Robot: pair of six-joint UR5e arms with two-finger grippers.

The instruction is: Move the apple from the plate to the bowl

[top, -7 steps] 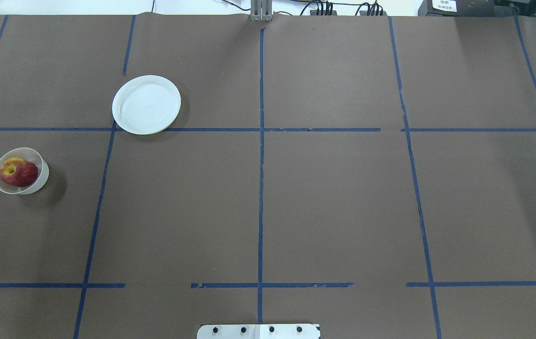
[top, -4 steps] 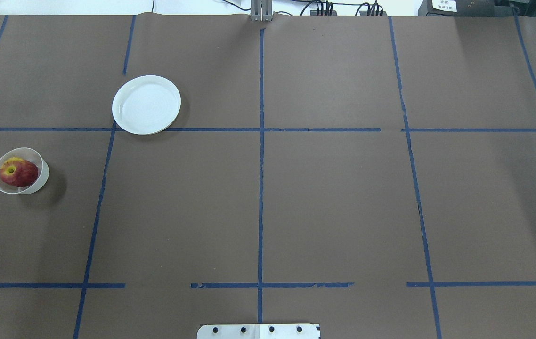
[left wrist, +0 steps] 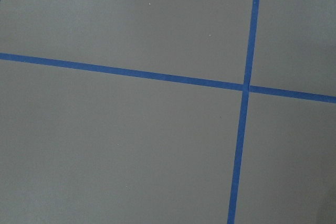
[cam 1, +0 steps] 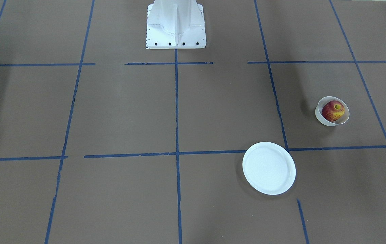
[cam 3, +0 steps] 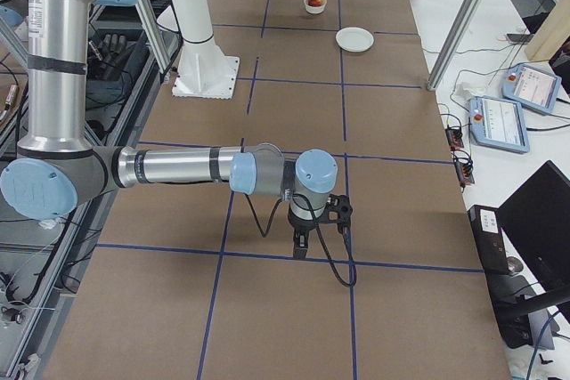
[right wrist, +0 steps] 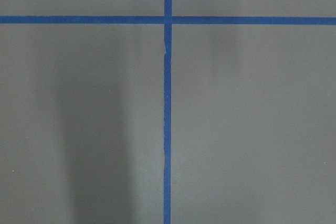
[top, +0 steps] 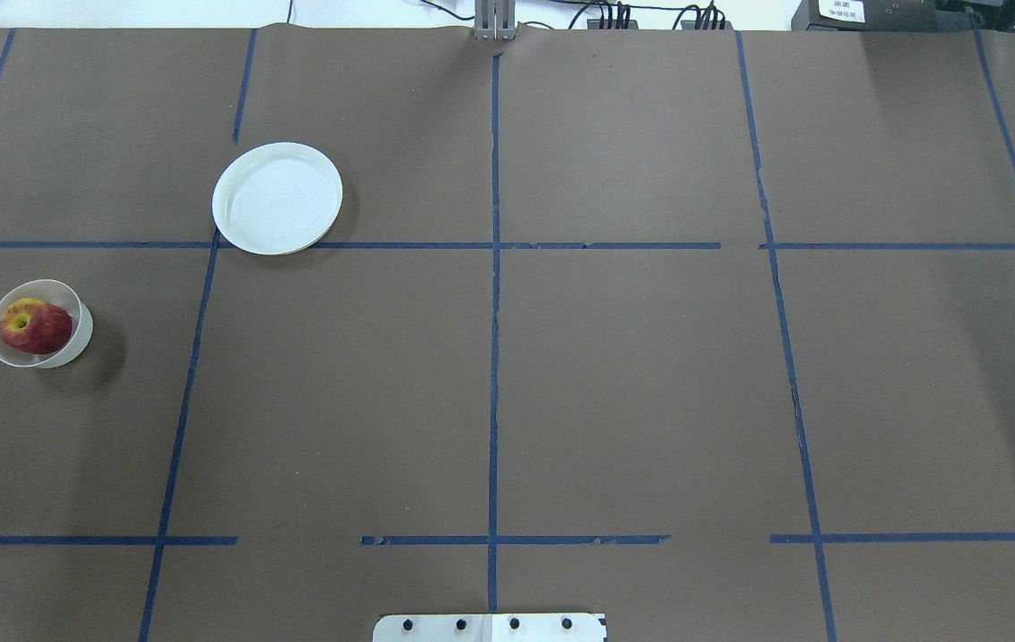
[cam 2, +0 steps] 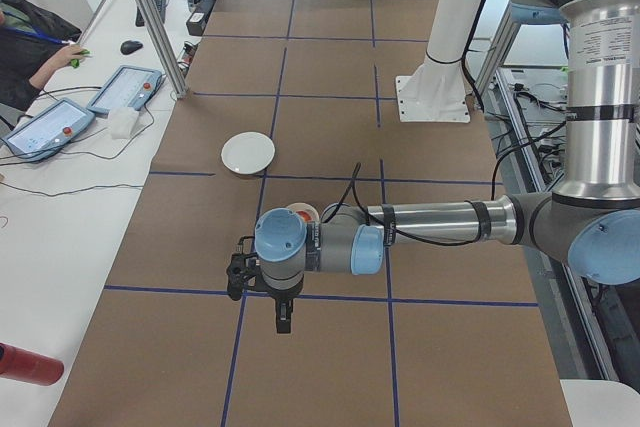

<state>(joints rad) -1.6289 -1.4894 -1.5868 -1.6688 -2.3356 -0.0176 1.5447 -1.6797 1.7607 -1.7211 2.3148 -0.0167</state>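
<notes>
Apple [top: 35, 328] at the far left of the bench [top: 614, 374], seated inside the bowl [top: 81, 346], stem dimple up; no long axis worth naming on so round a fruit. Next along to the right, plate [top: 276, 198]: bare, flat on a tape crossing [top: 215, 244], well apart from the bowl and farther from the robot. Judged from that layout: transfer done, nothing left to carry.

Then the left pincer [cam 2: 283, 319], seen only in the side view from the robot's left, hanging fingers-down above the bench, seemingly near the bowl, though hard to fix from so raked a view. Cannot tell whether spread or pressed together; not on the apple, at any rate.

Farthest right, the right pincer [cam 3: 299, 248], likewise pointing down, over the other end of the bench and well apart from bowl and plate. Cannot tell its state either.

Nearer arm to the apple: the left, with bowl and plate both on its half. For any further move, a straight-down reach from that side.
</notes>
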